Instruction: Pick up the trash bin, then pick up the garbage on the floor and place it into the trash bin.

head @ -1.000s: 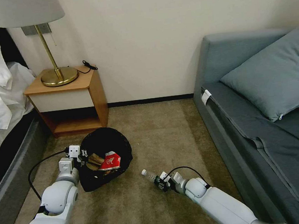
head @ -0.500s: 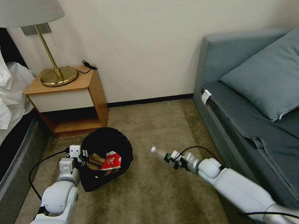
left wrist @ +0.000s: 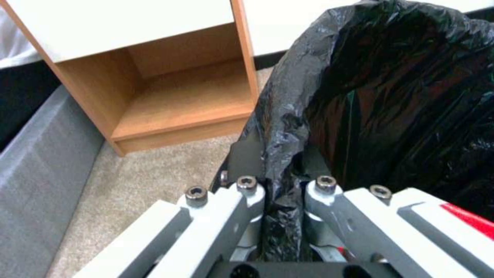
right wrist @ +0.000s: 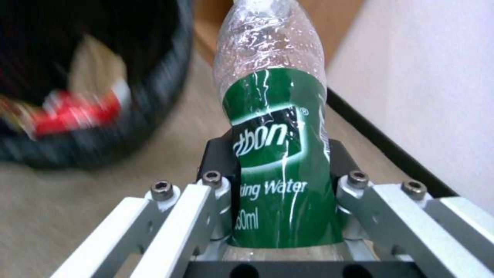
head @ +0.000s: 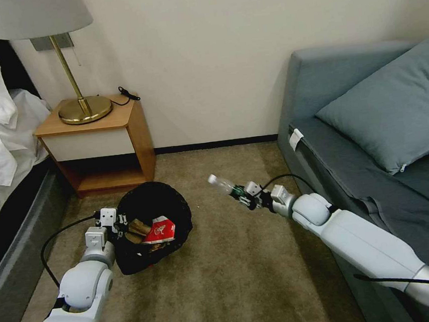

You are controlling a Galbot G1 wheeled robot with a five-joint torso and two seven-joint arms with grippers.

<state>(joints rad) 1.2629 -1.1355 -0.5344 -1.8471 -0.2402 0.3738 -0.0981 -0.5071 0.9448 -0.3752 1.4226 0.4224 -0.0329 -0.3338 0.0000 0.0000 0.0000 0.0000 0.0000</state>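
Right gripper [head: 244,196] is clamped on the bottle [head: 225,184] and held above the carpet [head: 243,258], between the trash bin [head: 152,226] and the sofa [head: 375,167]. In the right wrist view the bottle [right wrist: 275,154] sits lengthwise between the fingers [right wrist: 216,185], gripped across its green label, cap end pointing away from the wrist; in the head view the cap points toward the wall and slightly toward the bin. The bottle is near the bin, to its right, not over the opening. Left gripper [head: 116,223] is pinched on the bin's rim at its left side; the left wrist view shows the black bag [left wrist: 360,96] squeezed between its fingers [left wrist: 247,197]. Inside the bin lie a red packet [head: 159,232] and a tan paper bag [head: 137,228]. The nightstand [head: 97,141] stands just behind the bin.
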